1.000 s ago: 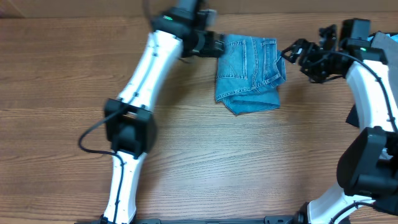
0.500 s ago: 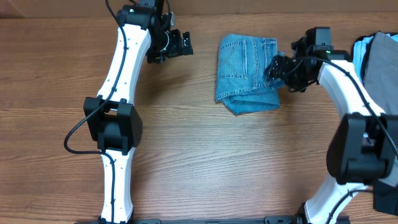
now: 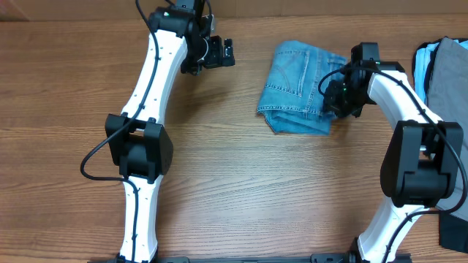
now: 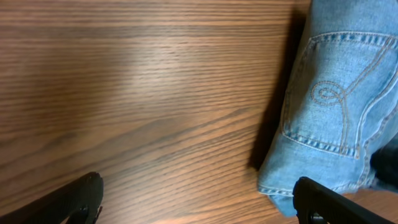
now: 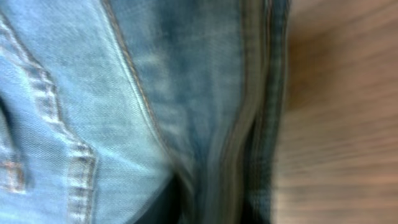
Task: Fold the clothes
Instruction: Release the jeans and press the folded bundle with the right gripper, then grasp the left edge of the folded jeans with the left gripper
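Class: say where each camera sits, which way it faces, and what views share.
Overhead: above the table, looking down; both arms, folded jeans.
Left wrist: behind the open left claw, tips at bottom, facing down at wood and jeans.
Right wrist: at the right claw, close on blurred denim; fingers unclear.
Shared: all show the jeans.

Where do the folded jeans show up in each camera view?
Overhead: jeans in the upper part, right of centre.
Left wrist: jeans along the right side.
Right wrist: jeans fill the left and centre, blurred.
Shared landmark: the wooden table bordering the denim in all three.
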You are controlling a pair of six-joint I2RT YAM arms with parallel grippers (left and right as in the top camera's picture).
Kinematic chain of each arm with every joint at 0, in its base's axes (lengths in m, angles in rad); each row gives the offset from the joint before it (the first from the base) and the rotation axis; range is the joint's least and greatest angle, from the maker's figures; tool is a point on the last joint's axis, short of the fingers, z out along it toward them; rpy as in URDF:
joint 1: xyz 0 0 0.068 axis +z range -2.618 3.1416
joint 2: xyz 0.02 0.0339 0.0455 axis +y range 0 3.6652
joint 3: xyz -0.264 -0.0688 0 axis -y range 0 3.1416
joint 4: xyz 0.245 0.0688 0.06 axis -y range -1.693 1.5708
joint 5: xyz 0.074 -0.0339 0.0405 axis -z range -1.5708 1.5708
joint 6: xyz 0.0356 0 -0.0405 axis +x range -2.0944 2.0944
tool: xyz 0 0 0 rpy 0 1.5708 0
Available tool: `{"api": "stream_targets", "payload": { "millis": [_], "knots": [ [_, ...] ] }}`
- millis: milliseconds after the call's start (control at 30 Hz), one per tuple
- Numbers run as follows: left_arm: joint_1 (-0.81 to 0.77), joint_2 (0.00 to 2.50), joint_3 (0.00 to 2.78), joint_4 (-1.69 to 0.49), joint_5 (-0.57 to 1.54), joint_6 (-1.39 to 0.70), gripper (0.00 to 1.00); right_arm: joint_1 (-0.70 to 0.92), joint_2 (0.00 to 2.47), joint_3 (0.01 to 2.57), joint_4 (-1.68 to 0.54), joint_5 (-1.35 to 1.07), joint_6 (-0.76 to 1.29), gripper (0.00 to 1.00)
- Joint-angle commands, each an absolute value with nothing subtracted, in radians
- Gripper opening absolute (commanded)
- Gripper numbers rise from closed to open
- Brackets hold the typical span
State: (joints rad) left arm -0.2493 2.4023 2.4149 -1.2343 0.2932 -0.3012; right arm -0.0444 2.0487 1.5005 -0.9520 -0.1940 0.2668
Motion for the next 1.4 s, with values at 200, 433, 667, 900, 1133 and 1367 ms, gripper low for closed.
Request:
{"api": "stream_targets", "payload": {
  "millis": [200,433,667,900,1133,1367],
  "knots": [
    [-0.351,2.368,2.413,-1.171,0.282,-0.297,1.0,-0.059,2.05,1.489,-1.149,0.033,0.264,0.58],
    [-0.413,2.377,2.413,-1.072,0.289,-0.216,1.0,-0.072,2.048,1.567,-1.267,0.033,0.266,0.64],
    [-0.44,2.448,2.413,-0.89,0.459,-0.107,1.0,-0.065,1.99,1.64,-1.331,-0.054,0.265,0.68],
    [-0.441,2.556,2.413,-0.807,0.578,-0.101,1.0,-0.065,1.832,1.64,-1.292,-0.125,0.255,1.0],
    [-0.446,2.649,2.413,-0.778,0.718,-0.112,1.0,-0.065,1.747,1.64,-1.299,-0.167,0.223,1.0],
    [-0.47,2.704,2.413,-0.785,0.76,-0.121,1.0,-0.065,1.745,1.64,-1.298,-0.167,0.208,1.0]
  ]
}}
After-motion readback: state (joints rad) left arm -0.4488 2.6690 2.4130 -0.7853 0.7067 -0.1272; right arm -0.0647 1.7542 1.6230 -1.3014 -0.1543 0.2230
